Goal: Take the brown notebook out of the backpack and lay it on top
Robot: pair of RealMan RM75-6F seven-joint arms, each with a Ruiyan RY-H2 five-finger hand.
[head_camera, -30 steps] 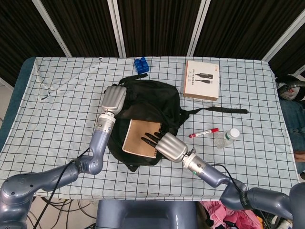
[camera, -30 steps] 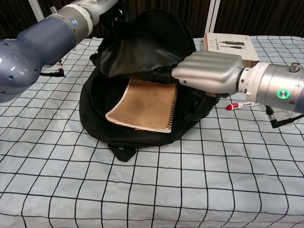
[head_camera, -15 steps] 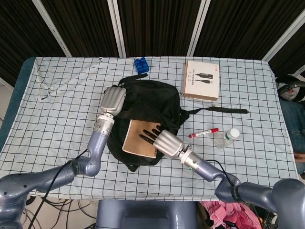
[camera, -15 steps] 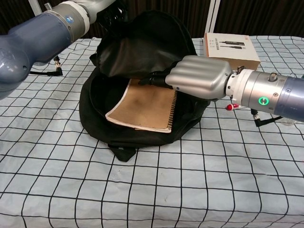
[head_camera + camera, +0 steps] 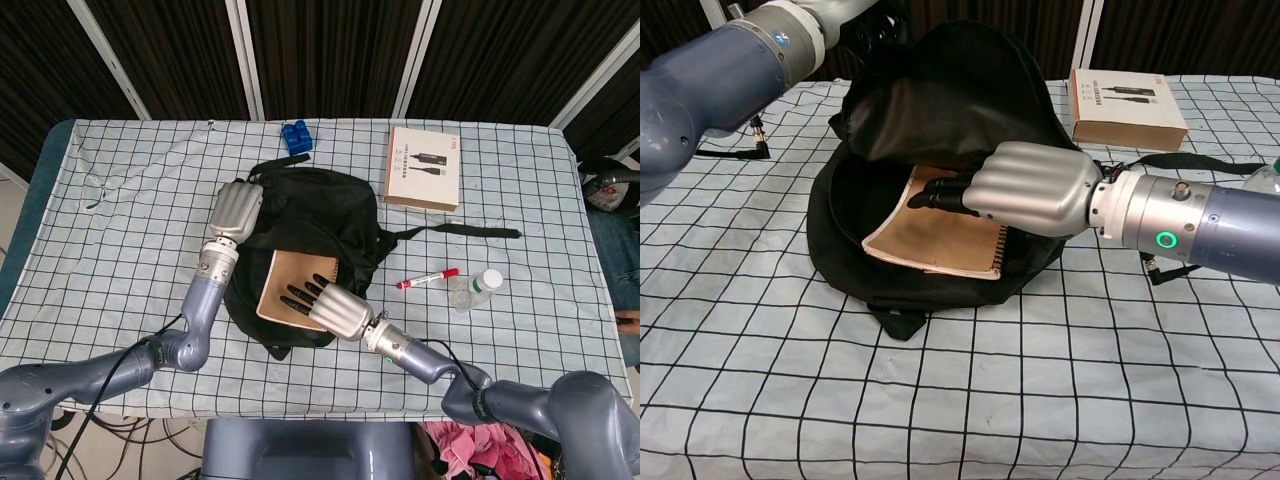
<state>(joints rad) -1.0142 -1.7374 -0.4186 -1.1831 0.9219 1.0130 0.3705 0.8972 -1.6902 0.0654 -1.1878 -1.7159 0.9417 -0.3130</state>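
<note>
A black backpack (image 5: 320, 200) (image 5: 940, 100) lies open in the middle of the checked table. The brown spiral notebook (image 5: 283, 282) (image 5: 925, 235) lies flat in its opening. My left hand (image 5: 237, 212) grips the upper flap of the backpack and holds it raised; in the chest view only its arm shows at the top left. My right hand (image 5: 327, 306) (image 5: 1015, 190) is over the notebook's right half, with its dark fingertips (image 5: 935, 192) spread and resting on the cover. Whether the thumb is under the notebook is hidden.
A brown and white box (image 5: 423, 167) (image 5: 1127, 103) lies at the back right, a blue block (image 5: 296, 135) behind the backpack. A red marker (image 5: 427, 278) and a clear bottle (image 5: 474, 290) lie to the right. A black strap (image 5: 470, 231) trails rightwards.
My right hand has moved left and down, further over the notebook's cover. The left hand and the raised flap have stayed put.
</note>
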